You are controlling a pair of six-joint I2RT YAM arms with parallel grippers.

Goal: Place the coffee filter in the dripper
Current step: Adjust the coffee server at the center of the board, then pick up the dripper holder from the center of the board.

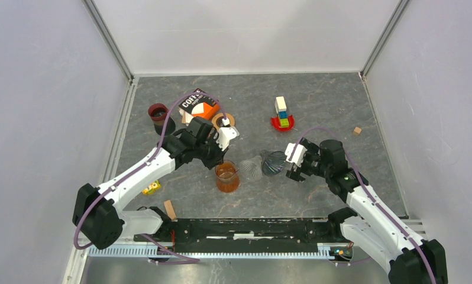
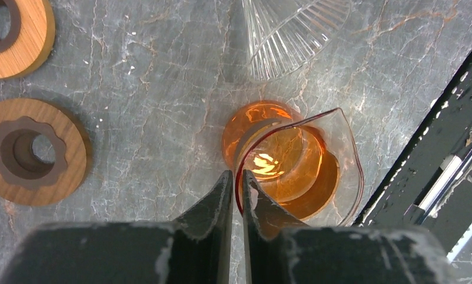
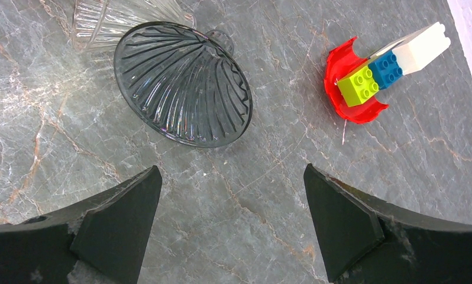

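Left gripper (image 2: pixel 236 180) clamps one amber carafe (image 2: pixel 284 163) — right gripper (image 3: pixel 232 168) gapes near two drippers (image 3: pixel 183 83).

A grey marble-patterned table (image 1: pixel 316 94) with faint rust-coloured veins sits inside a plain enclosure under soft, even light. Pale, bare walls (image 1: pixel 245 29) rise from its left, far and right edges, joined by slim metal posts (image 1: pixel 112 44) at the two far corners. A black rail (image 1: pixel 251 228) runs along the near edge.
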